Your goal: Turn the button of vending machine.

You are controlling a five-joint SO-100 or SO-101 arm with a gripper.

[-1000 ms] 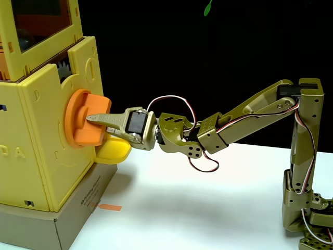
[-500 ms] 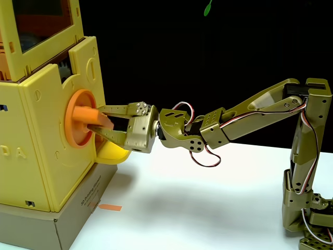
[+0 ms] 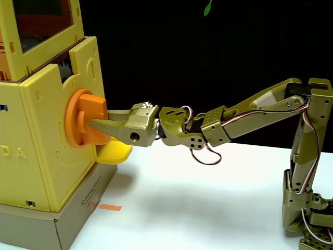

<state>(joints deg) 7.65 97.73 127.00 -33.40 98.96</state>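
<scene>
Rotated since half a second ago, the button's bar now stands nearly upright where it lay edge-on and near-level, and the wrist has rolled with it, the hand's side plate now facing the fixed camera. At far left the vending machine (image 3: 36,140), yellow with an orange-tinted window above, sits on a grey cardboard base (image 3: 67,216); its left side and top run out of frame, and of the embossed letters little can be read. The button (image 3: 86,125) is set on the machine's right-hand face, its thick bar jutting toward the arm. Just below it a yellow scoop-shaped tray (image 3: 115,152) peeks out, partly hidden by the hand. The gripper (image 3: 96,124) is clenched on the bar, one finger lying across its front; the other is behind the bar, only its tip hidden. Such a hold, along the knob's axis, seems chosen so a wrist roll turns the disc. A small orange strip (image 3: 110,208) lies on the white table (image 3: 208,208). To the right the olive arm (image 3: 244,114) stretches from its base, cut off by the bottom corner.
</scene>
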